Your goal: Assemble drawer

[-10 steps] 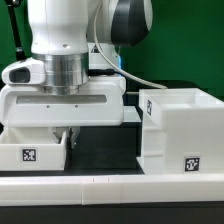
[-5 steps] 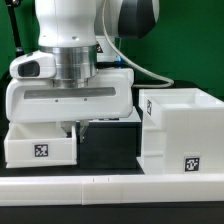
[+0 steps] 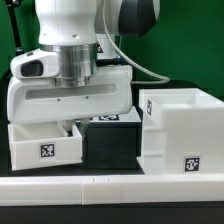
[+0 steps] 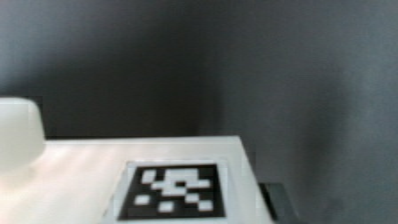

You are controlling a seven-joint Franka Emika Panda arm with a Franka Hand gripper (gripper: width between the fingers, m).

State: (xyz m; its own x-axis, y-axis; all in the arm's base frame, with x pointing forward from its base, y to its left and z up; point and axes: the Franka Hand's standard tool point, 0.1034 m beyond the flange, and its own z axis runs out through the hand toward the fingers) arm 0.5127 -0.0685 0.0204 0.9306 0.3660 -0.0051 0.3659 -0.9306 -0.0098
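The drawer's tall white box shell (image 3: pixel 178 128) stands at the exterior view's right, its open side up and a tag on its front. A small white tray (image 3: pixel 42 146) with a tag on its front sits at the left under the arm. My gripper (image 3: pixel 72 129) is shut on the tray's right wall, and the hand hides part of the tray's top. The wrist view shows a white tagged face of the tray (image 4: pixel 175 190) close up, with a rounded white knob (image 4: pixel 15 138) at the edge. My fingertips cannot be made out there. The second tray is out of view.
A long low white border rail (image 3: pixel 110 186) runs along the front. The black table top (image 3: pixel 108 148) lies between tray and shell. A tag of the marker board (image 3: pixel 108 117) shows behind the hand. A green backdrop and a cable are behind the arm.
The arm has moved toward the exterior view's right, and the tray has gone with it, closer to the box shell. The shell has not moved.
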